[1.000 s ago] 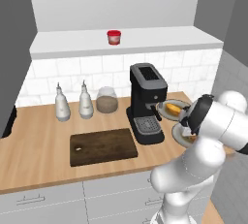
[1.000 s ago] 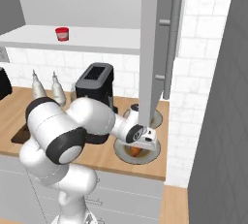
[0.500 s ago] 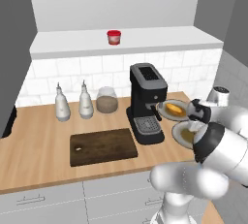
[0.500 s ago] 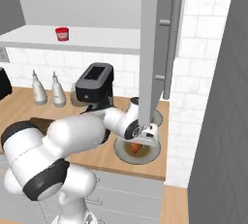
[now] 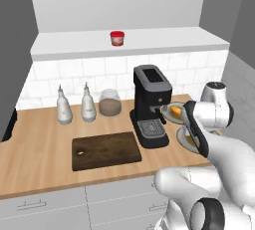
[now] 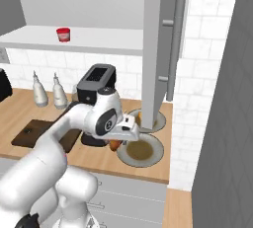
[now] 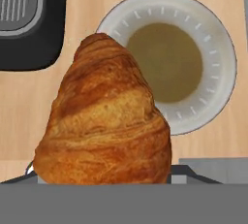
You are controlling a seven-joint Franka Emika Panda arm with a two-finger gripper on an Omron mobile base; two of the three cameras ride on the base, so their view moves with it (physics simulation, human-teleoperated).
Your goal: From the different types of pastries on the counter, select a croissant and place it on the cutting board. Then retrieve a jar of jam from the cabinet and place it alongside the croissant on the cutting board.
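The orange-brown croissant (image 7: 104, 131) sits between my gripper's (image 7: 103, 173) jaws, which are shut on it, just above the counter (image 5: 40, 159). It hangs beside an empty white plate (image 7: 215, 39). From the right base view the gripper (image 6: 117, 141) is left of that plate (image 6: 157, 154), a bit of croissant (image 6: 114, 145) showing under the hand. The dark cutting board (image 5: 104, 150) lies to the left of the coffee machine. The red jar of jam (image 5: 117, 38) stands on the white cabinet shelf (image 5: 164, 40).
A black coffee machine (image 5: 152, 105) stands between the board and the plates. The paler oval pastry (image 5: 177, 110) lies on a second plate behind it. Two bottles (image 5: 74, 105) and a clear jar (image 5: 110, 103) line the back wall. A tall panel with a bar handle (image 6: 170, 49) hangs at the right.
The jaws have closed on the croissant and carried it off the plate, slightly toward the coffee machine. The arm has swung into a new pose.
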